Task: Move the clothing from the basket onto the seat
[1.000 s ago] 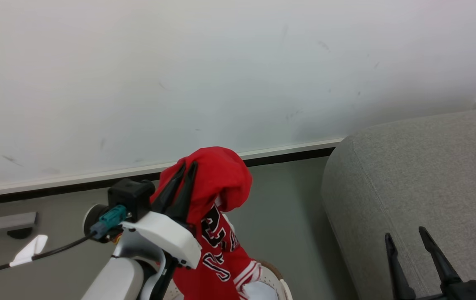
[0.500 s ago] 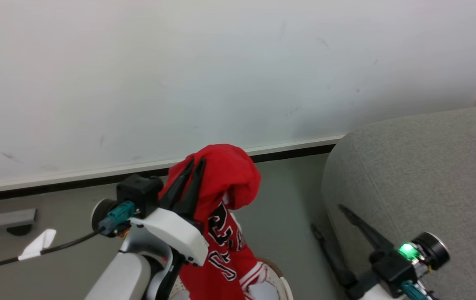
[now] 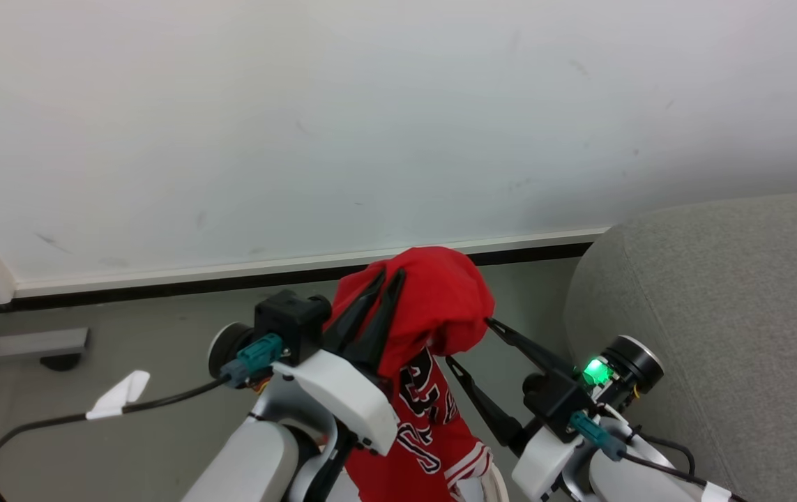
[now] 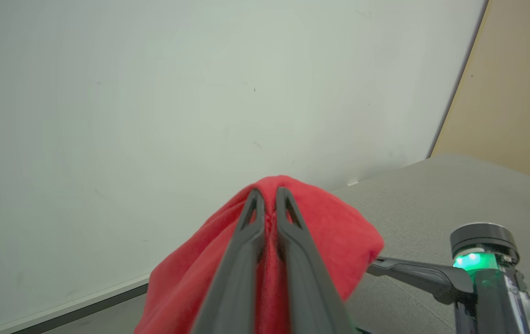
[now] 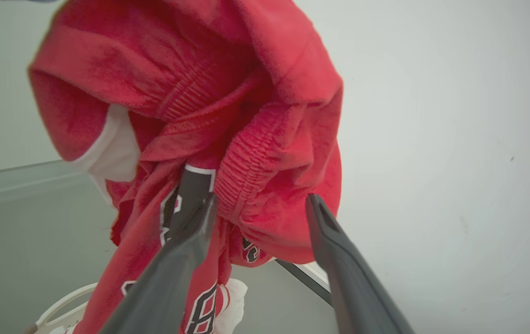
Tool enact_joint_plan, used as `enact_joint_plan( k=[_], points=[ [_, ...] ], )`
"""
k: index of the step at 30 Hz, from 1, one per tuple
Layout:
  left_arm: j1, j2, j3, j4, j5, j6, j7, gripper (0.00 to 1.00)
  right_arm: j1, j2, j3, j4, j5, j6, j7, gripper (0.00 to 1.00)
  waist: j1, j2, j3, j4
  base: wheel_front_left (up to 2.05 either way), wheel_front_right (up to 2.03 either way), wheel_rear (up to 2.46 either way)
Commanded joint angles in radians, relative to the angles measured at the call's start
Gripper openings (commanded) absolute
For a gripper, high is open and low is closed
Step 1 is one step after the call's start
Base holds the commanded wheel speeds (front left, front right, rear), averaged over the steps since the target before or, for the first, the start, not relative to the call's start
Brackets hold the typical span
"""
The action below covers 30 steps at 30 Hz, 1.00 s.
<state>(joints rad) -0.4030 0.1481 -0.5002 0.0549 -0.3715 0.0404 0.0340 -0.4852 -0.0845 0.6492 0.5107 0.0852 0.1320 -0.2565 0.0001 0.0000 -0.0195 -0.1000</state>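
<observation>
Writing: black lettering (image 3: 418, 399) with white outline runs down the hanging part of the clothing (image 3: 443, 307). It is folded and partly hidden, so no word can be read. In the right wrist view one character low on the cloth looks like an 8. No brand tag can be made out. The left gripper (image 3: 390, 273) is raised in front of the wall (image 3: 370, 125), fingers pressed together on a bunch of the red cloth, which drapes over the tips and hangs down. The right gripper (image 3: 468, 340) reaches in from the seat (image 3: 719, 300) side with its fingers spread. A ribbed, elastic-looking fold of the cloth sits between them. One finger lies against the lettered part, the other at the fold's outer edge; contact there cannot be told. A green light (image 3: 597, 371) glows on the right wrist. Container: the basket (image 3: 497, 486) shows as a sliver of white rim at the bottom edge, below the clothing. The garment's striped trim hangs just at that rim, and the basket's contents cannot be seen. The clothing is in the air above the floor (image 3: 161, 328), beside the seat and not on it.
</observation>
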Motion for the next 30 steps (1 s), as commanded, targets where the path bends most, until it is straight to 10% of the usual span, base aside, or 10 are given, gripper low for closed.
enact_joint_plan(
  k=[1, 22, 23, 25, 30],
  points=[
    [-0.017, -0.004, -0.006, -0.006, 0.004, -0.003, -0.001, 0.00, -0.038, 0.014, -0.006, 0.058, -0.021, -0.002, -0.004, 1.00, -0.0001, 0.0000, 0.001, 0.009, 0.00, 0.00, 0.00],
    [-0.026, -0.026, -0.035, -0.002, -0.036, -0.015, -0.007, 0.00, -0.116, 0.034, 0.032, 0.125, 0.078, -0.002, -0.007, 0.97, -0.0001, 0.0000, 0.011, 0.031, 0.00, 0.00, 0.00],
    [-0.026, -0.026, -0.036, -0.001, -0.038, -0.015, -0.008, 0.00, -0.117, 0.035, 0.030, 0.130, 0.079, -0.002, -0.007, 0.49, -0.0001, 0.0000, 0.010, 0.030, 0.00, 0.00, 0.00],
    [-0.026, -0.026, -0.036, -0.001, -0.041, -0.015, -0.009, 0.00, -0.114, 0.035, 0.022, 0.136, 0.093, -0.002, -0.007, 0.00, -0.0001, 0.0000, 0.010, 0.030, 0.00, 0.00, 0.00],
    [-0.017, -0.024, -0.022, 0.013, -0.057, -0.007, -0.018, 0.00, -0.113, 0.035, 0.003, 0.108, 0.130, -0.002, -0.007, 0.00, -0.0001, 0.0000, 0.010, 0.024, 0.00, 0.00, 0.00]
  ],
)
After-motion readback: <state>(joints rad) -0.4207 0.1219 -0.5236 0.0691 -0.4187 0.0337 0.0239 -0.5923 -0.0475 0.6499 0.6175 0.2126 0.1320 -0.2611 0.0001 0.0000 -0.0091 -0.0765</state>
